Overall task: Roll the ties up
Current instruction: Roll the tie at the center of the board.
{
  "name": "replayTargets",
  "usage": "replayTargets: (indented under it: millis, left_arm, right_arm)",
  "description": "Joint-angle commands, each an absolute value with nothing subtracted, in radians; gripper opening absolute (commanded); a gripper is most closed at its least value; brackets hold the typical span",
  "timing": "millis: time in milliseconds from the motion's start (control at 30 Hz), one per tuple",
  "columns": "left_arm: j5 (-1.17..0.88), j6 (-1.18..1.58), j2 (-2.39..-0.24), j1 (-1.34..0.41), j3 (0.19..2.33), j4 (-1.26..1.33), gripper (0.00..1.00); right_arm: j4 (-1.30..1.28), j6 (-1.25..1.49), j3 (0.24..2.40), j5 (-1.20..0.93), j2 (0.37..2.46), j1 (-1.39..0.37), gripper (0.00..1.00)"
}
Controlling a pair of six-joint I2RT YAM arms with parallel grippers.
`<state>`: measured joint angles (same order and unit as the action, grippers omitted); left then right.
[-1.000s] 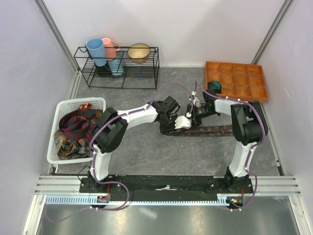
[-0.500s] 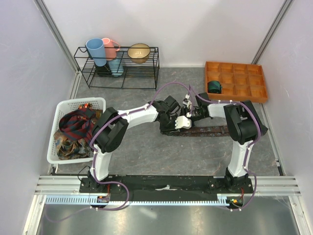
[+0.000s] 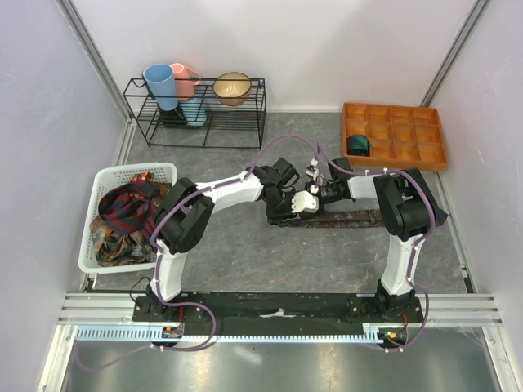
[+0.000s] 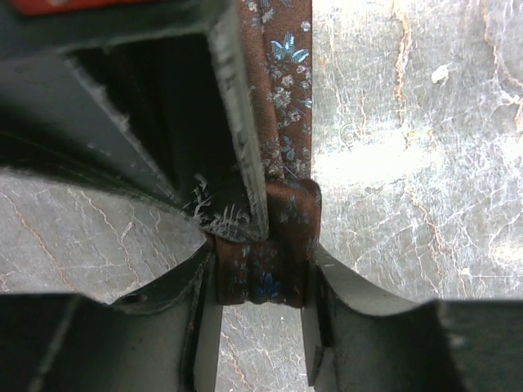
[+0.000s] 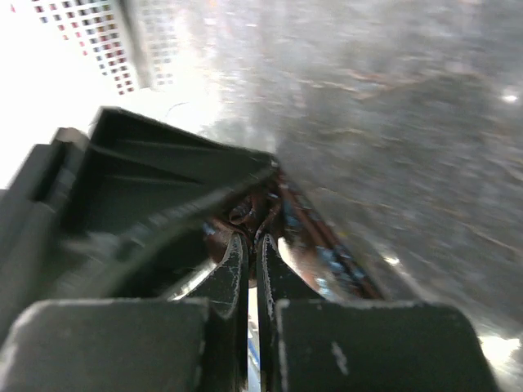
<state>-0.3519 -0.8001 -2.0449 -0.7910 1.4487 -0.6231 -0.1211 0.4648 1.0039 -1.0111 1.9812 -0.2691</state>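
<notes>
The left end effector (image 4: pixel 261 282) has the folded end of the maroon-brown floral tie (image 4: pixel 288 114) between its two fingers (image 4: pixel 351 310). From the fold, the tie runs to the upper edge across the grey marbled counter (image 4: pixel 417 163). A dark wedge-shaped part (image 4: pixel 163 122) touches the fold's left side.

Top cam sits high behind the arm bases, tilted down & fwd. It takes in the whole table (image 3: pixel 245 261): bases at bottom, wire rack (image 3: pixel 237 122) at the far end, white basket (image 3: pixel 135 169) on the left, orange tray (image 3: pixel 393 105) far right. Left wrist cam looks nearly straight down past the left gripper (image 4: pixel 260 286), v. close, so only grey marbled tabletop, a strip of maroon-brown tie (image 4: pixel 282 139) & the dark right gripper show. Right wrist cam is low & blurred, aimed across the table past the right gripper (image 5: pixel 252 261), w/ the basket's perforated wall top left. All 3 share the tie's folded end at mid-table.
</notes>
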Motion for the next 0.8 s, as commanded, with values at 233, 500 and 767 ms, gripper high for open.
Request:
replayTargets:
  millis: [233, 500, 767]
  left_arm:
    - [-0.667, -0.618, -1.85, -0.653, 1.257, -0.321, 1.0]
    - [-0.509, -0.713, -1.917, -0.73, 1.288, -0.293, 1.0]
    - [-0.426, -0.758, -2.023, -0.788, 1.362, -0.331, 0.98]
  right_arm:
    - [-0.186, 0.311, 0.988, -0.838, 2.036, -0.253, 0.0]
    - [-0.192, 0.278, 0.994, -0.827, 2.033, -0.245, 0.0]
    - [-0.166, 0.301, 1.0, -0.89, 2.003, -0.245, 0.0]
